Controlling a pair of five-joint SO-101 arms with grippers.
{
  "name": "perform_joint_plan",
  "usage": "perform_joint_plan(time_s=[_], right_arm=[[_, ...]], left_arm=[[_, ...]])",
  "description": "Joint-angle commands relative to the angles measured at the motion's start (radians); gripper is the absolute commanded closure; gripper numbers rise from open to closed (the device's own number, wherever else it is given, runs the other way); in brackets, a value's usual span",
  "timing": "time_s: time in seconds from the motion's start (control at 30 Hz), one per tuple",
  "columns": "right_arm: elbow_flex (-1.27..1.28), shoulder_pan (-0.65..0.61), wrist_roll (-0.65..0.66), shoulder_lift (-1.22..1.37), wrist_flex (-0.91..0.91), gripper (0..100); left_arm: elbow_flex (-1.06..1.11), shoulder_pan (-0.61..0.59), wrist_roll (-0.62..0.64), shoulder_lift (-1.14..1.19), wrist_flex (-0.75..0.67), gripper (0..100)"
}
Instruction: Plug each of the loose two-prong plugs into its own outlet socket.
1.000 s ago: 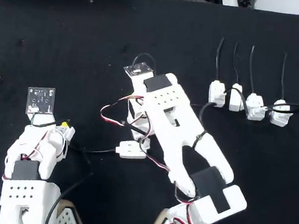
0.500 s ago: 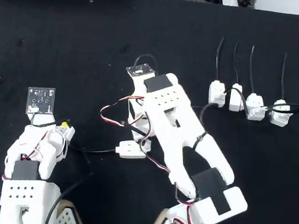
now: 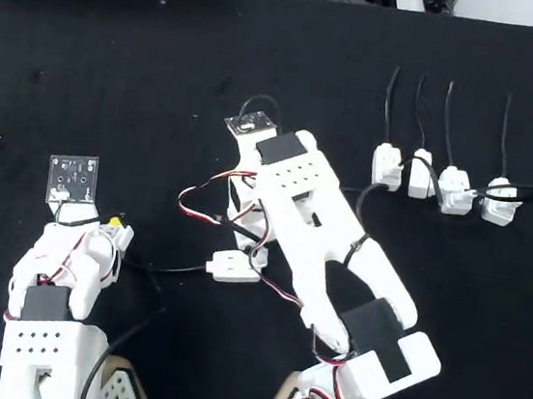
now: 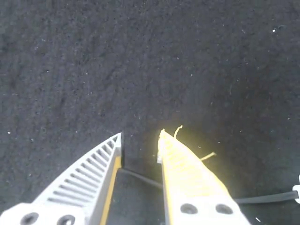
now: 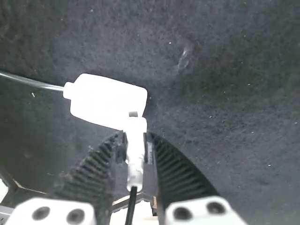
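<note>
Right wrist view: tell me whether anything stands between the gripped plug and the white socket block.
Nothing visible does. The plug, clamped in the right gripper, has its front end right against the socket block, with bare black cloth around them.

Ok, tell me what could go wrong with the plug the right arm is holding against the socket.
The socket lies loose on the black cloth with nothing bracing it, so pushing may slide it away rather than seat the plug held in the right arm's jaws. The plug meets the socket near one corner, so it may go in crooked.
</note>
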Motion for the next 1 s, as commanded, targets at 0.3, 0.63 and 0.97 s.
perform_joint_plan(time_s=[0.3,0.63,0.97], right_arm=[[-0.019,-0.014,-0.063,-0.005,-0.011,98.8],[-0.015,-0.023,-0.068,-0.004,-0.017,98.8],[-0.018,-0.054,-0.123,-0.005,-0.012,98.8]], left_arm=[[-0.005,-0.008,0.008,-0.012,-0.017,87],[-0.007,-0.008,0.008,-0.012,-0.017,87],[-0.007,-0.008,0.005,-0.012,-0.017,87]])
